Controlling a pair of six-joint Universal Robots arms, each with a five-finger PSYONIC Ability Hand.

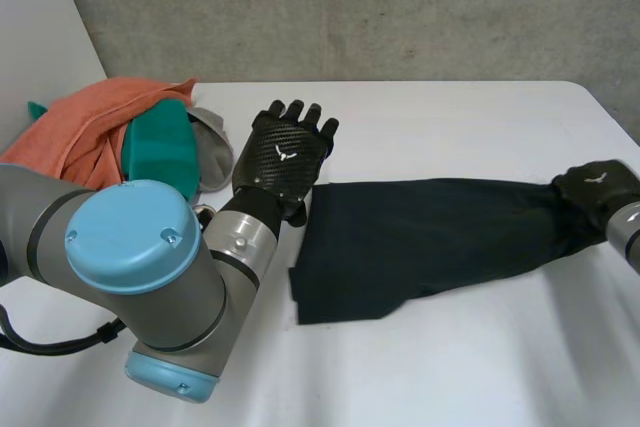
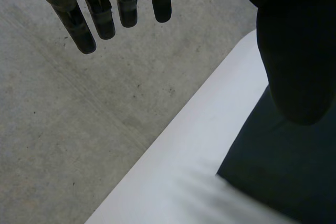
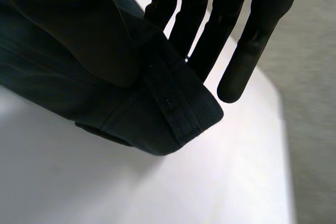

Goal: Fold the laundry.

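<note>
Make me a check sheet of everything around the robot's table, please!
Surface: white table, no stains seen.
Job's things: dark cloth stretched across the middle; orange cloth, green cloth and grey cloth piled at the far left corner.
Clutter: nothing seen.
Hands: left hand open, fingers straight, at the dark cloth's far left corner; right hand pinching the cloth's right end between thumb and fingers.
Cables: nothing seen.
Surroundings: concrete wall behind the table.
</note>
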